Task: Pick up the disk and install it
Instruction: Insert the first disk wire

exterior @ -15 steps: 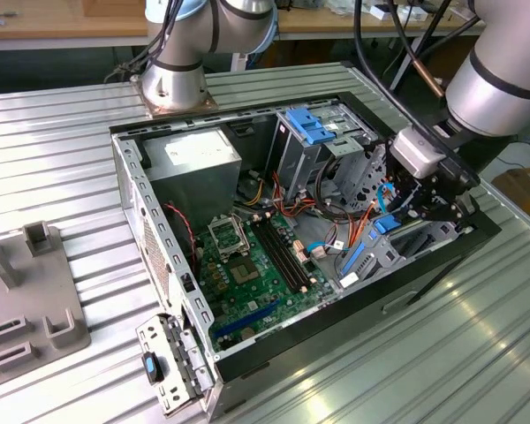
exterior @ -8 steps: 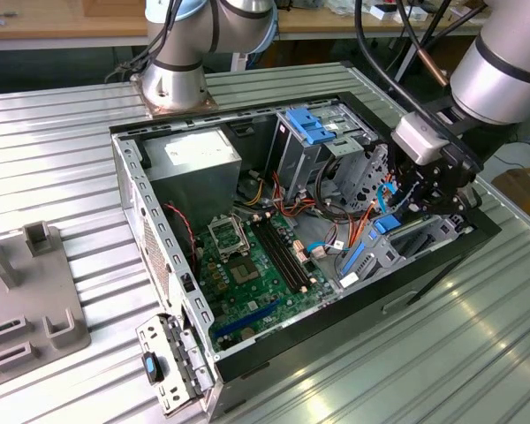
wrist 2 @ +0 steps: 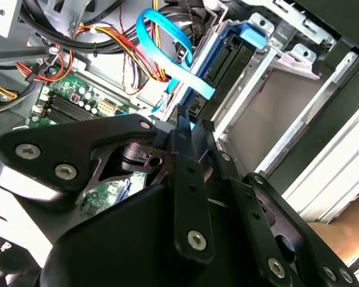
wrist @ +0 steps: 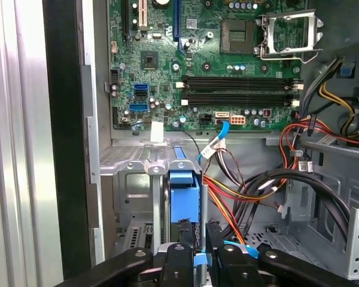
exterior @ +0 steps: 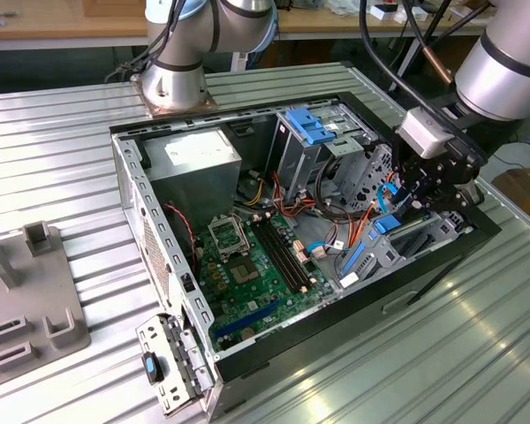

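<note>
A ribbed metal table (exterior: 477,353) holds an open computer case (exterior: 168,291), with wooden benches behind. Inside lie a green circuit board (wrist: 227,66), a grey power box (exterior: 194,159) and tangled wires (wrist: 251,191). The gripper (wrist: 194,260) is down in the drive bay, fingers around the blue cable beside the disk (wrist: 184,194), which stands on edge in the metal bay.

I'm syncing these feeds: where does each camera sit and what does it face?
Exterior view: off the arm, above the open computer case, seeing the arm and its hand.
First wrist view: on the arm, facing down past the hand at the disk and motherboard.
Second wrist view: behind the hand's black linkage, facing the disk.
Both wrist views share the disk.
</note>
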Tool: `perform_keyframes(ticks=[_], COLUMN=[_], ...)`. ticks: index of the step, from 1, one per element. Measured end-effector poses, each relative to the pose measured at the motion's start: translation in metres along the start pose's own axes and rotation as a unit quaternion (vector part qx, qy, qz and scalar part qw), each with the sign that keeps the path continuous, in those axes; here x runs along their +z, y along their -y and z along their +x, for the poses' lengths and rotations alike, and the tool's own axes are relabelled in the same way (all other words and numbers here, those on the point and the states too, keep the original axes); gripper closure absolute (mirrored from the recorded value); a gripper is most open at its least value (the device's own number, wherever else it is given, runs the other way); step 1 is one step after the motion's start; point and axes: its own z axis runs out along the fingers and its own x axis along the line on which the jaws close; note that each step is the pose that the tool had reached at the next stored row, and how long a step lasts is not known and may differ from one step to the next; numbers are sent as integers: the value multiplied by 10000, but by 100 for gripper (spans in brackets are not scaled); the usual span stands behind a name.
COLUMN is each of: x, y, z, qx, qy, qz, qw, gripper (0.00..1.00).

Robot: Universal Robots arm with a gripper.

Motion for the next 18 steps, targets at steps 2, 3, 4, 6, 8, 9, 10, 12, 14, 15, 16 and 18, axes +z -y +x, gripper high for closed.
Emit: perform_keyframes(ticks=[2, 3, 4, 6, 8, 9, 10, 12, 14, 15, 16, 18], x=[10, 17, 19, 19, 23, 25, 25, 32, 37, 40, 40, 40], y=[47, 93, 108, 120, 136, 155, 165, 214, 257, 274, 274, 274], z=[-12, -24, -27, -28, -31, -39, -44, -52, -60, -63, -63, -64], qx=[22, 42, 53, 63, 111, 133, 136, 137, 138, 137, 138, 138], qy=[-2, -5, -10, -13, -17, -20, -21, -21, -21, -20, -21, -21], qz=[-23, -45, -58, -84, -117, -123, -124, -123, -123, -124, -124, -125], qw=[10000, 10000, 10000, 9999, 9999, 9998, 9998, 9998, 9998, 9998, 9998, 9998], gripper=[76, 76, 76, 76, 76, 76, 76, 76, 76, 76, 76, 76])
